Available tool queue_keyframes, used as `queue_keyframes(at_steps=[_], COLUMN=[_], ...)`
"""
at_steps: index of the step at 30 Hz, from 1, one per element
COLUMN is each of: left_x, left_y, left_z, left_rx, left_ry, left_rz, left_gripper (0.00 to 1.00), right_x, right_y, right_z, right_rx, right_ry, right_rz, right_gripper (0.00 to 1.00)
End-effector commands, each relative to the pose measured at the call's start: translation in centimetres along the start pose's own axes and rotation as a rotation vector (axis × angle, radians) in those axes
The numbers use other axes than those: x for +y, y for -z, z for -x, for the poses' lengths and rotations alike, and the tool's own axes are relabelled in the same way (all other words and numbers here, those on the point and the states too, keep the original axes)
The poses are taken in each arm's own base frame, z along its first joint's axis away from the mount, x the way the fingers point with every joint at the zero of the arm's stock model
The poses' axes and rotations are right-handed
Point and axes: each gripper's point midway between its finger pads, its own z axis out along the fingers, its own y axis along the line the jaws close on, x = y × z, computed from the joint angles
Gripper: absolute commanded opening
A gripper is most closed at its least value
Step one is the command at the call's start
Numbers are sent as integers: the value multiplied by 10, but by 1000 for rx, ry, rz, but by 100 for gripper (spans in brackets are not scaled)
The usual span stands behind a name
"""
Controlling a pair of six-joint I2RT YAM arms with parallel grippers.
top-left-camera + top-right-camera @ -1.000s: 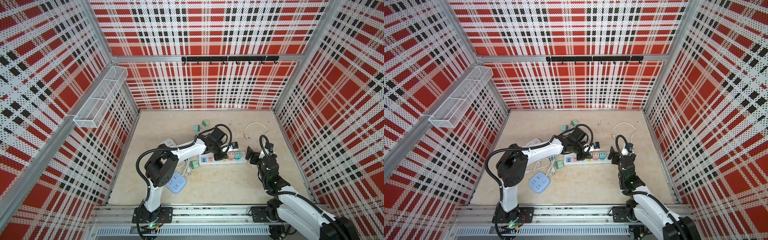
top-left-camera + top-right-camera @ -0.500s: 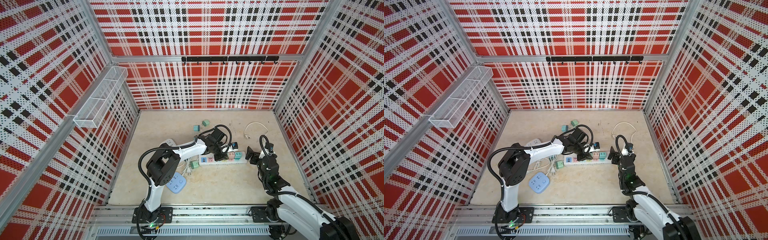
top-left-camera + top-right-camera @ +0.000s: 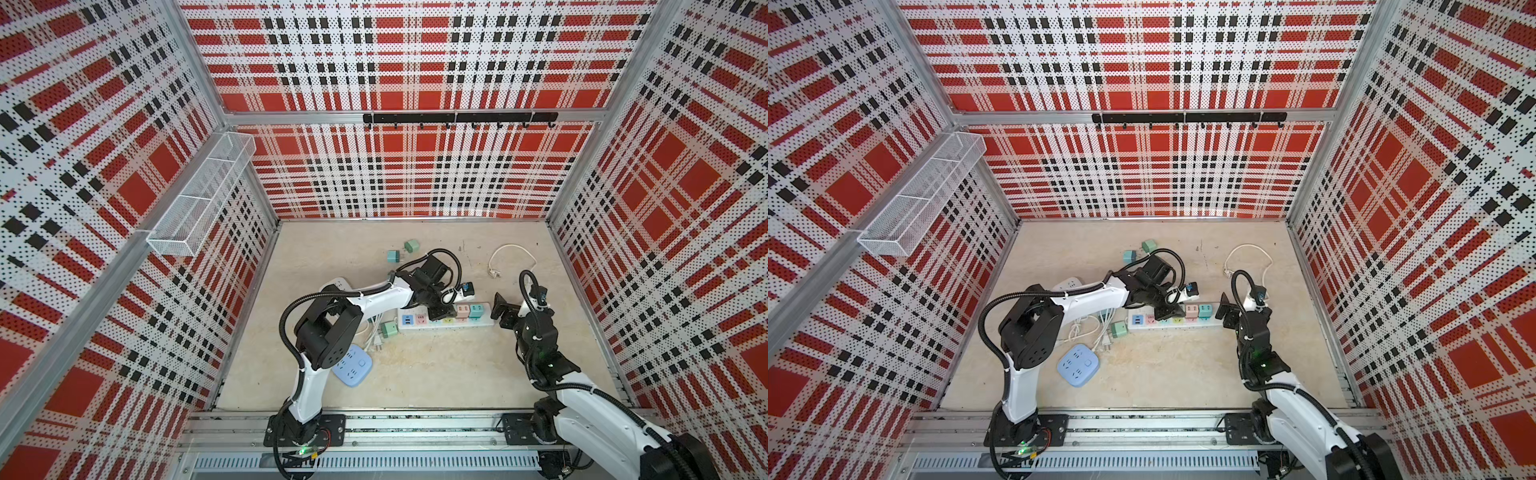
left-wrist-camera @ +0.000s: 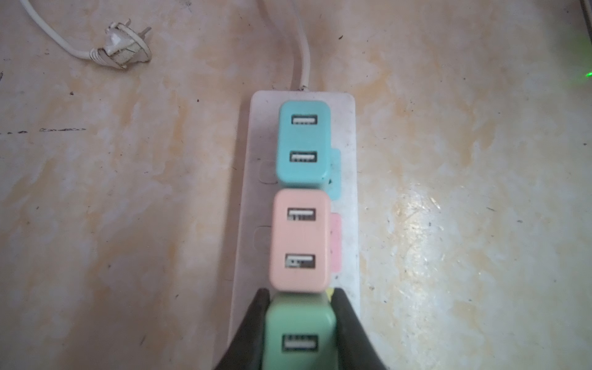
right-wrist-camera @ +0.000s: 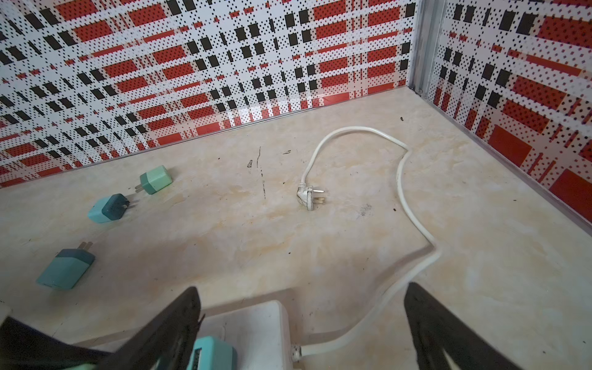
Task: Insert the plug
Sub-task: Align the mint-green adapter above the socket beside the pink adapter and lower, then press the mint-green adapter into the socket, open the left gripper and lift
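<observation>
Left wrist view puts the left tool nearest you, clamped narrow on one green plug that sits on the white power strip. You cannot tell whether its prongs are fully home. Past it, two more stand in the strip: one pink plug just beside the green, then one teal plug. That gives you three in a row. Beyond the strip's end, one white cord plug lies on the table.

Right wrist view shows you the right tool spread wide at the strip's cord end, gripping nothing. Farther off, three loose plugs lie on their sides, well apart from the strip.

In both top views, one blue socket block lies near the left arm's base.
</observation>
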Motion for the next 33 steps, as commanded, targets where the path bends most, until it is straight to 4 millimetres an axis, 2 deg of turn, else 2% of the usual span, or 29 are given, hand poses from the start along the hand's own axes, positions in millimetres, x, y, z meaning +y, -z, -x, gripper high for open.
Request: queue_keyframes(at_steps=[1,19,24,27,28,33], left_x=[-2,-17,-16,-10,-7,-6], left_y=[-10,-26,-24,-16,-11,27], left_z=[-20,-43,-42,-34,-28,8], left_rx=[48,89,68,20,-3,-117], left_ry=[21,31,41,53,52,41], left_rz=[-11,-45,-34,-2,11,42], left_gripper=[0,0,2,34,99,99], right_x=[0,0,-1,-2,-2,-3], right_y=[2,3,4,5,5,5], right_z=[9,9,9,10,10,10], right_rx=[-43,-48,-50,-54,-55,-53], right_ry=[-30,-33,-34,-37,-38,-37], right_rz=[7,6,7,2,2,-2], right_gripper=[100,100,100,100,100,100])
